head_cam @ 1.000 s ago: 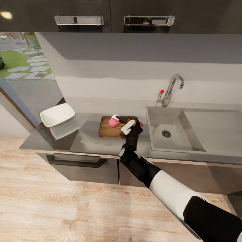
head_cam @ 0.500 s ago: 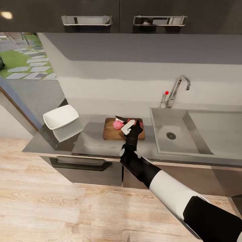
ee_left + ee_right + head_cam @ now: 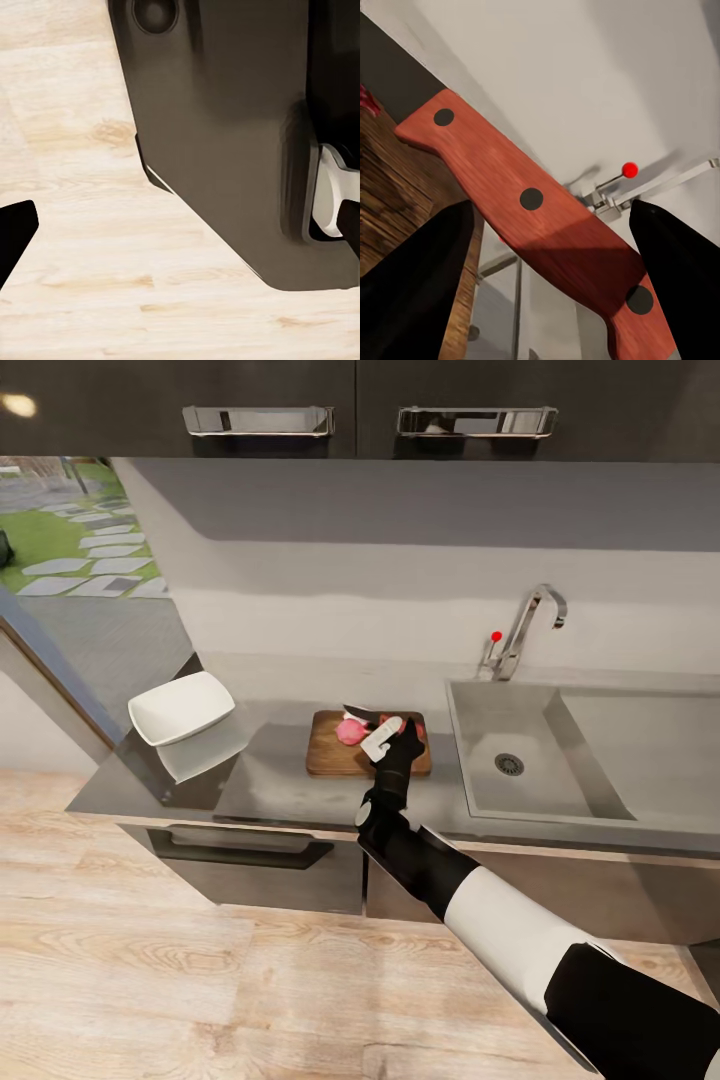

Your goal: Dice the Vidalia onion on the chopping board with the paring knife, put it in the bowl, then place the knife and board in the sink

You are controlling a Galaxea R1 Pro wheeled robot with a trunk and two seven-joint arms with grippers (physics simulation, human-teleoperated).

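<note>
Kitchen (image 3: 400,560) with black upper cabinets, pale backsplash and a grey countertop (image 3: 270,780). Taking the sink (image 3: 530,750) as landmark: board (image 3: 340,758) just beside its bowl-ward edge, lying flat on the countertop; bowl (image 3: 180,707) well beyond the board, at the counter's far end; tap (image 3: 525,625) behind the basin. On the board, pink onion (image 3: 350,731), seemingly already cut into pieces, though too small to count.

Right gripper (image 3: 392,735) over the board's sink-side half, closed on the knife (image 3: 532,202): in the right wrist view the red-brown handle runs between the two dark fingers (image 3: 416,285), blade out toward the onion. Held low and across the board, probably so the edge can meet the onion on wood rather than on the counter. Board likely kept near the sink to shorten the later drop into the basin.

Left gripper (image 3: 15,232) down beside the robot's own dark body, above the wooden floor (image 3: 90,150); both fingertips visible, far apart, so it is open.

Against half a second ago: no visible change, gripper and knife in the same spot. Against a second ago: whole view shifted, a camera move, not the things.
</note>
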